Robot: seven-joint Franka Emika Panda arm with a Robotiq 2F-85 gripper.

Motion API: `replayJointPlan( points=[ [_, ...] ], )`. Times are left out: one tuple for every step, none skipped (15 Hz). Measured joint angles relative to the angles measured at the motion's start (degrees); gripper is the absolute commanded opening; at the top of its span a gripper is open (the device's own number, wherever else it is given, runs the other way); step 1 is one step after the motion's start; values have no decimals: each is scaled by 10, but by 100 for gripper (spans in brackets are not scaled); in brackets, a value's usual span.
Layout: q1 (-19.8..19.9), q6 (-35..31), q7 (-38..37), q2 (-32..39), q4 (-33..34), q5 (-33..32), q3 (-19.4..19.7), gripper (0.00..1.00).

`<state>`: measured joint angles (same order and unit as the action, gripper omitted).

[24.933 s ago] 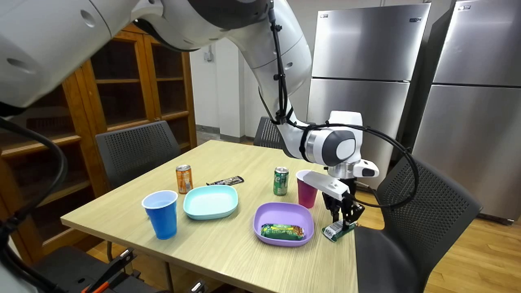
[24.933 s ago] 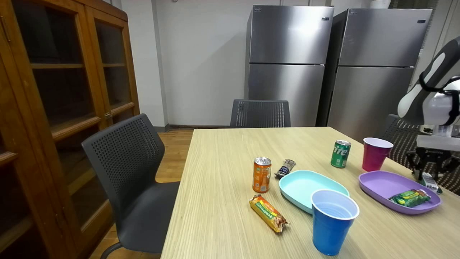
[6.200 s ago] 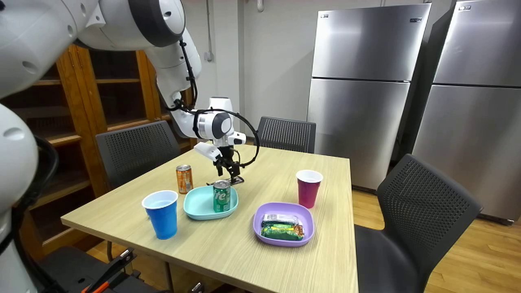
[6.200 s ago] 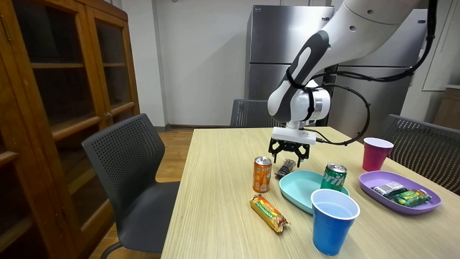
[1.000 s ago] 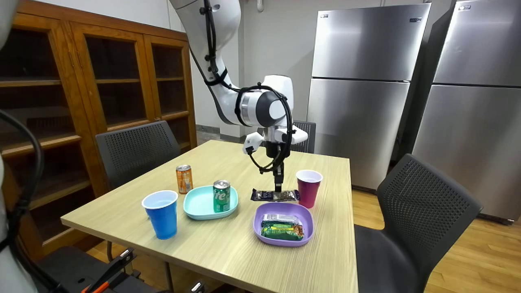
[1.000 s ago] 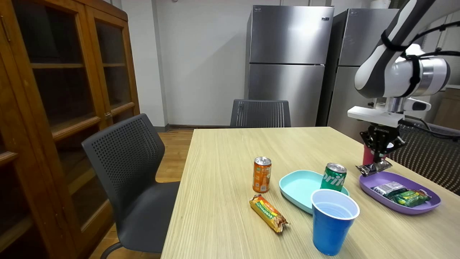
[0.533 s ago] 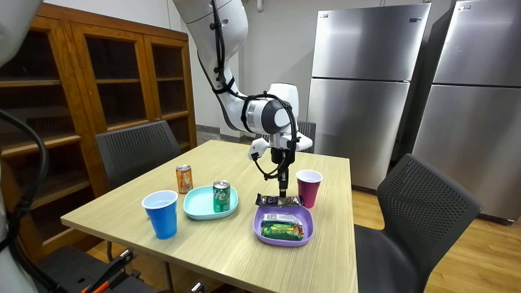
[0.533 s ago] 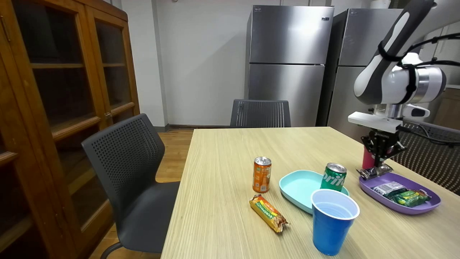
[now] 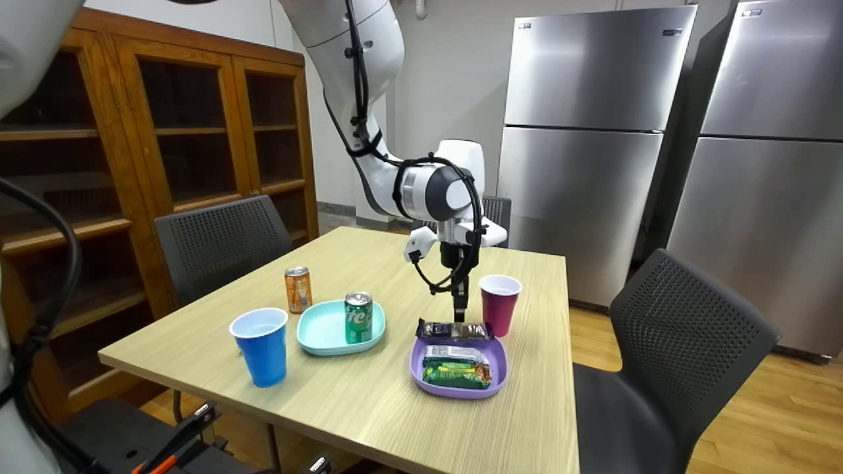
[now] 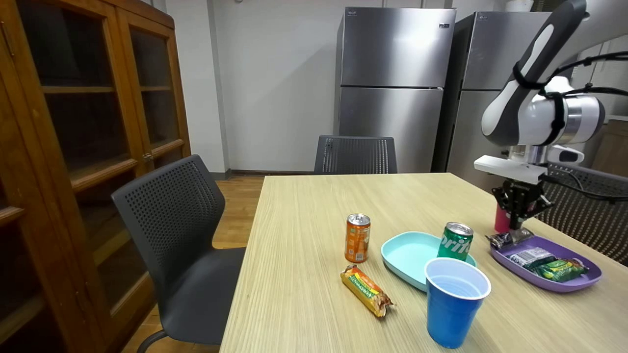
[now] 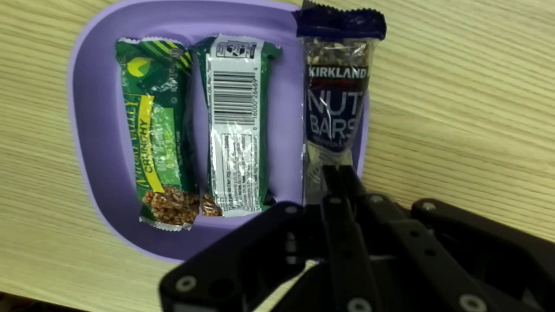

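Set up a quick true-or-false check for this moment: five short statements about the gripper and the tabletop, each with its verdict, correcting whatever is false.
1. The blue cup lies on its side. False: the blue cup stands upright.
2. The gripper is closed on the nut bar. True.
3. Two green-wrapped bars lie in the purple tray. True.
4. The green can stands in the purple tray. False: the green can stands in the turquoise tray.
5. The orange can stands on the table, outside both trays. True.
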<state>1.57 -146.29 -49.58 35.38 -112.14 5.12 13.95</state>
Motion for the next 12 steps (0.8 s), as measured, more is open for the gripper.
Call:
replayJointPlan(
  points=[
    [-1,0,0,0,0,0,0,45],
    [-1,0,0,-1,1,0,0,51],
    [-2,-1,0,-2,1,0,0,60],
    [-3,-1,0,-5,1,0,0,66],
    [-3,-1,0,-8,1,-1,0,73],
    [-4,-2,0,-12,0,-2,0,81],
    [-7,-3,1,-18,-1,-5,1,88],
    [-10,-4,1,-24,-3,-9,1,97],
    [-16,-5,1,-32,-6,-14,2,100],
    [-22,-6,2,-42,-10,-21,2,100],
    [-29,-8,2,-52,-16,-29,2,100],
    [-38,-9,3,-63,-22,-37,2,100]
  ],
)
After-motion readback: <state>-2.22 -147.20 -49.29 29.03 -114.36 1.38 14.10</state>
